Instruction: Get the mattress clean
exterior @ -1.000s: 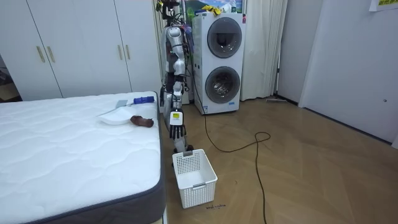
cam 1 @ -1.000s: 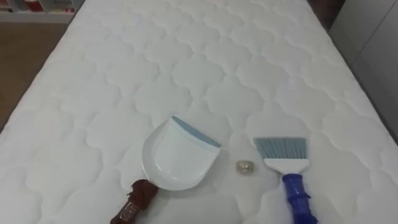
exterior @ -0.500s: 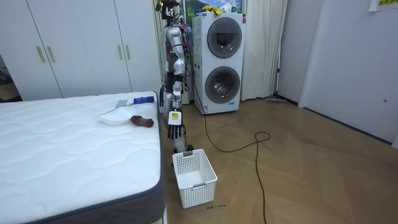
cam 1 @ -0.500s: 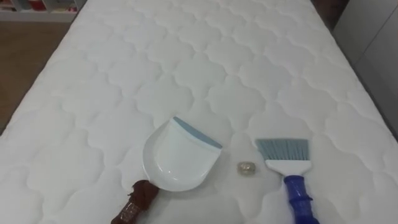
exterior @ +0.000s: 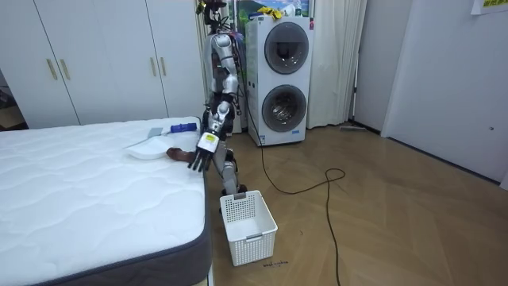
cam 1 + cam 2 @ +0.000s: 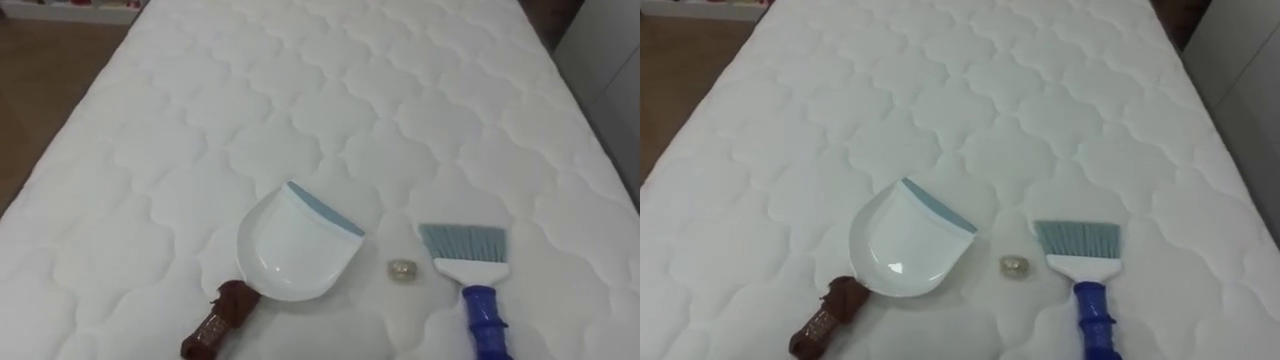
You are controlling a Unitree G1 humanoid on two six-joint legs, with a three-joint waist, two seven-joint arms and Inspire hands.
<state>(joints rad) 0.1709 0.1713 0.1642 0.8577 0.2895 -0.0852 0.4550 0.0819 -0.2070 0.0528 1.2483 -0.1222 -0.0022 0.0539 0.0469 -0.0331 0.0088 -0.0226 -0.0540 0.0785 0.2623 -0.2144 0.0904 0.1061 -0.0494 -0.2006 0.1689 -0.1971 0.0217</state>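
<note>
A white dustpan (image 6: 293, 250) with a blue-grey lip and a brown handle (image 6: 218, 322) lies on the white quilted mattress (image 6: 300, 90) near its front edge. To its right lies a hand brush (image 6: 470, 270) with grey bristles and a blue handle. Between the two sits a small crumpled scrap (image 6: 401, 270). In the room view I stand at the end of the bed, and my left hand (image 5: 201, 159) is raised to the mattress edge near the brown handle. Its fingers are straight and hold nothing.
A white slatted basket (image 5: 248, 226) stands on the wooden floor beside the bed's corner. Behind me is a stacked washer and dryer (image 5: 284, 71). White wardrobes (image 5: 103, 56) line the wall beyond the bed. Wooden floor (image 6: 40, 80) runs along the mattress's left side.
My left hand has risen from hanging at my side to the mattress edge near the dustpan handle. The eye view has shifted a little; the things on the bed lie still.
</note>
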